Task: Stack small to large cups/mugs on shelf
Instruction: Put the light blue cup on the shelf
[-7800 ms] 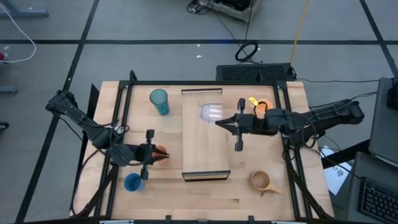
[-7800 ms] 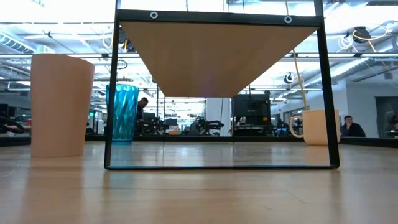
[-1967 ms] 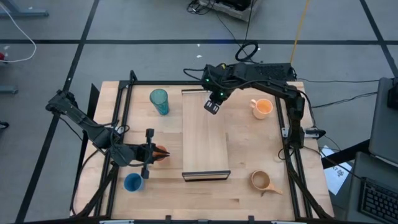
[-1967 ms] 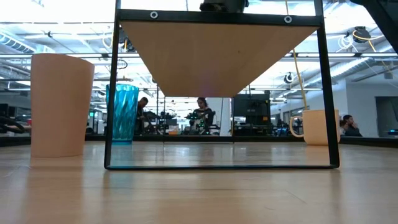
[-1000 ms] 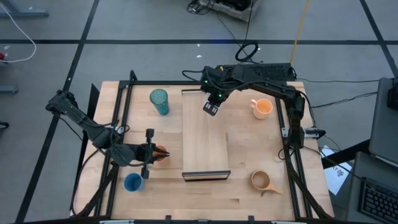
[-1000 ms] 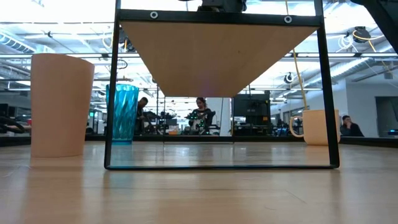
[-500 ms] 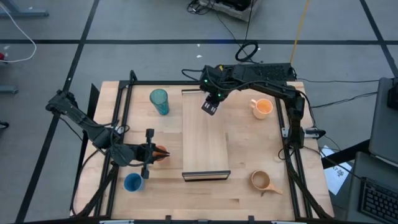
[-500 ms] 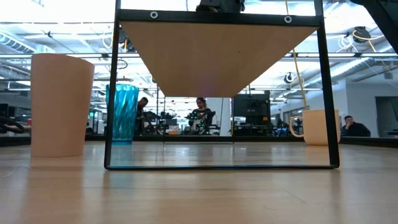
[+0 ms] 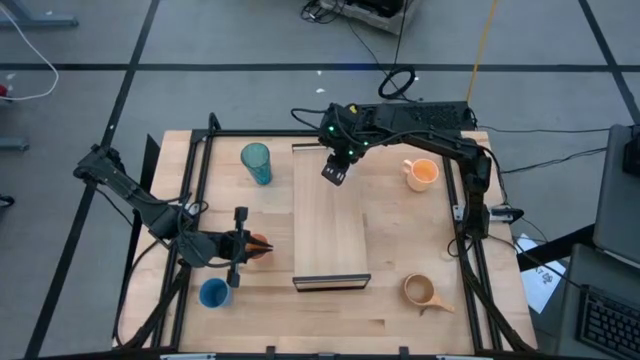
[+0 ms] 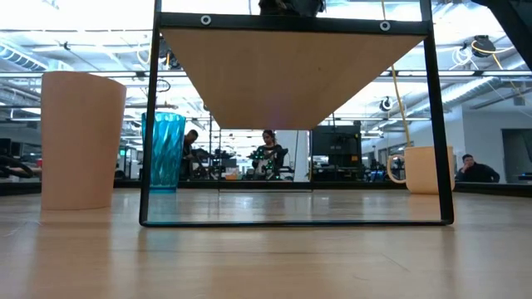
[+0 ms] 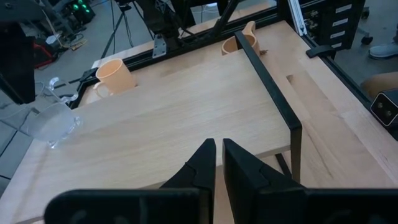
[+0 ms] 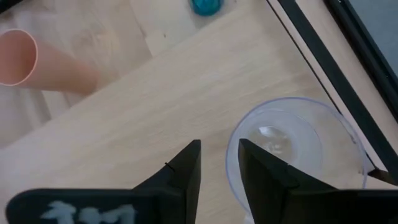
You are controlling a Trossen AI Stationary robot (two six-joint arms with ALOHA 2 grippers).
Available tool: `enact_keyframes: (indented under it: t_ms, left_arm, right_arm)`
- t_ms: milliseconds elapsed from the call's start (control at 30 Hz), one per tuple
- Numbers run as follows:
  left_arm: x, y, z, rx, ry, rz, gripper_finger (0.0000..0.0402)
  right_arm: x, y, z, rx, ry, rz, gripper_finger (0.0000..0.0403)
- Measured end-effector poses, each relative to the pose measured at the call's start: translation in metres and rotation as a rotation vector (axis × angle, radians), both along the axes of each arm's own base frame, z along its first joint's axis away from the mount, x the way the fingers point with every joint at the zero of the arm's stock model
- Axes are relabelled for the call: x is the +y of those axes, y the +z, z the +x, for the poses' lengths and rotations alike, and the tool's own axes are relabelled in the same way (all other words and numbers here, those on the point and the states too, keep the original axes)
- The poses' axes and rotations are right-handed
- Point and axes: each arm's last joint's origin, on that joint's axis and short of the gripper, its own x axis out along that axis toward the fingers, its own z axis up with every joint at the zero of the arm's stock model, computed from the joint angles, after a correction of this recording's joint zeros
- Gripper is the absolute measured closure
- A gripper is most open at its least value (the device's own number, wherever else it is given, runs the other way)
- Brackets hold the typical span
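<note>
Two fingers [image 12: 186, 171] of the right gripper [image 12: 219, 148] stand a little apart astride the near wall of the clear glass cup [image 12: 292, 155], one inside the mouth and one outside, apparently no longer pinching it. That cup sits upright at the far end of the shelf [image 9: 330, 230]. It looks light, rigid, slick and breakable, so the thin rim wall is the sensible hold, taken gently and squarely. The right arm reaches in from the far side, wrist bent steeply down. Left of the shelf, the left gripper [image 9: 240, 246] waits high above the small orange cup [image 9: 260, 245].
</note>
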Motion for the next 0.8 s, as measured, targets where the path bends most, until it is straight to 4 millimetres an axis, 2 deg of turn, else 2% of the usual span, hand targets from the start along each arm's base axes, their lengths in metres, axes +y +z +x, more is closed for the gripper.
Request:
enact_keyframes:
  t_ms: [200,400,633,800]
  left_arm:
    - [0.000,0.000,0.000,0.001,0.000,0.000,0.0369]
    - [0.000,0.000,0.000,0.001,0.001,-0.001,0.0369]
    - [0.000,0.000,0.000,0.001,0.007,-0.013,0.0369]
    - [0.000,-0.001,0.000,0.005,0.009,-0.015,0.0369]
  right_arm:
    - [0.003,0.008,-0.005,-0.026,0.003,-0.011,0.0303]
    - [0.022,0.047,-0.028,-0.149,-0.008,-0.112,0.0303]
    - [0.067,0.091,-0.065,-0.262,-0.013,-0.245,0.0303]
    - [0.105,0.107,-0.084,-0.317,-0.021,-0.353,0.0303]
